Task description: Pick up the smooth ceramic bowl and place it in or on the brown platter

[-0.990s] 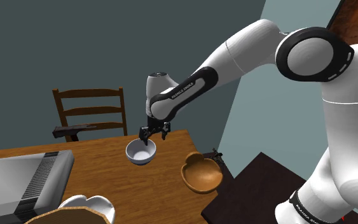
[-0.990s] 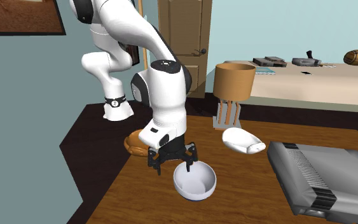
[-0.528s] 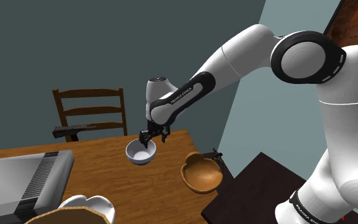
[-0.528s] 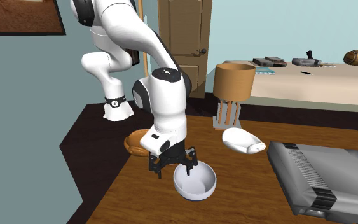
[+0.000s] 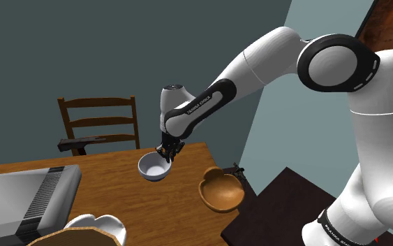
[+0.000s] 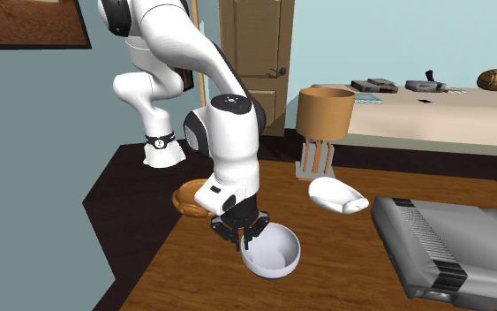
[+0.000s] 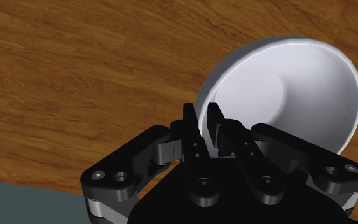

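My gripper (image 7: 201,119), fingers clenched on the rim of the white bowl (image 7: 292,89), one finger inside, one outside. The bowl sits on the wooden table (image 5: 118,203), near the brown platter (image 5: 221,192) at the table's edge.

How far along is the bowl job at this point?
Done: gripper shut on the rim of the white bowl. In hand: the grasp; the bowl rests on the table, not yet lifted. Left: lifting it and setting it on the brown platter.
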`<action>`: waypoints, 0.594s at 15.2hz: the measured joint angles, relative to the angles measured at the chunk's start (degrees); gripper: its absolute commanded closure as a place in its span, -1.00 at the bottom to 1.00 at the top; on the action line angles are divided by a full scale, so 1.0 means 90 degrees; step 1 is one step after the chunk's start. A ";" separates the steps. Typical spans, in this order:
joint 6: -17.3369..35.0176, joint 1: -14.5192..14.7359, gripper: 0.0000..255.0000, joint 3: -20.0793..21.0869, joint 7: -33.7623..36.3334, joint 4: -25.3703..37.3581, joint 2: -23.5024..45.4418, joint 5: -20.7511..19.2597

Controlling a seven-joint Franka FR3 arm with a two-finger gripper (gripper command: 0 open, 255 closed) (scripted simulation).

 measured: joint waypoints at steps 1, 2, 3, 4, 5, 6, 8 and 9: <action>0.0000 0.0000 1.00 0.0000 0.0000 0.0000 0.0000 0.0000; 0.0000 0.0000 1.00 0.0000 0.0000 0.0001 0.0000 0.0000; 0.0000 0.0000 1.00 0.0000 -0.0001 0.0001 0.0000 0.0000; 0.0000 -0.0001 1.00 0.0000 -0.0001 0.0001 0.0000 0.0000; 0.0000 -0.0001 1.00 0.0000 -0.0001 0.0001 0.0000 0.0000; 0.0000 -0.0001 1.00 -0.0001 0.0000 0.0001 0.0000 0.0000; -0.0061 -0.0008 1.00 0.0010 -0.0004 -0.0035 -0.0093 0.0012; -0.0123 -0.0007 1.00 0.0016 -0.0001 -0.0014 -0.0135 0.0018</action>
